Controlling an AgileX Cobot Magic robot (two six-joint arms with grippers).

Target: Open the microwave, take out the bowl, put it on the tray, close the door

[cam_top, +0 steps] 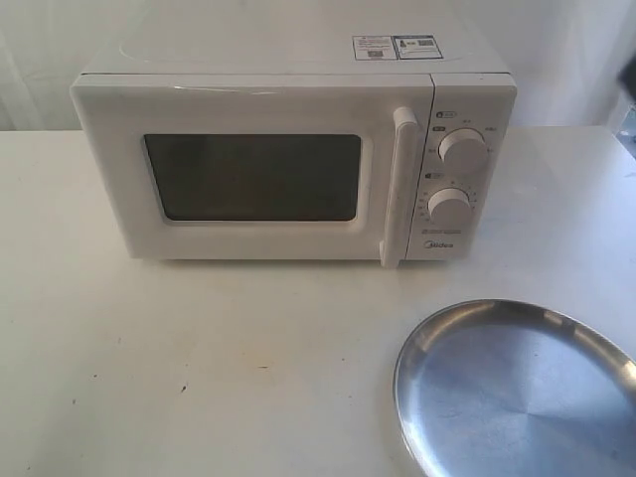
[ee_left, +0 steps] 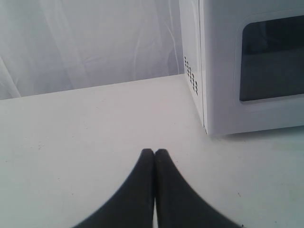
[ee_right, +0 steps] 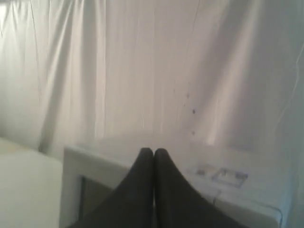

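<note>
While each is closed tight and empty, the left gripper point(ee_left: 154, 153) is held level well above the table point(ee_left: 71, 142), the microwave point(ee_left: 221, 85) off to its right, and the right gripper point(ee_right: 153, 152) points at the microwave's top; its door point(cam_top: 253, 177) is closed, and the tray point(cam_top: 517, 397) lies on the right gripper's side.

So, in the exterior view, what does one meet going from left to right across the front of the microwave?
The dark window → white handle → two knobs, one above the other. The tray overlaps them sideways, so I leave it out.
</note>
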